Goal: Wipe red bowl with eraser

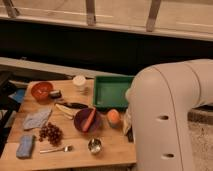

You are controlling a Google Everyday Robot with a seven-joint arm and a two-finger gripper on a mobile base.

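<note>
**Robot arm at crowded worktop, eraser not yet picked up**

The tool [129,127], half hidden at the 3 o'clock edge of the worktop [112,146], cannot be judged released or clenched. The red bowl [42,90] sits at 10 o'clock, the eraser [76,105] at the right by the tool. Reaching across could knock the purple bowl [86,120] or seize the wrong dark object [55,93].

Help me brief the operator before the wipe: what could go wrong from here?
1. The arm fills the right side and hides the gripper; swinging toward the red bowl may knock the orange fruit or the purple bowl.
2. The eraser lies just right of the orange fruit, so grasping it could nudge that fruit.
3. A small dark object beside the red bowl could be grabbed by mistake.
</note>
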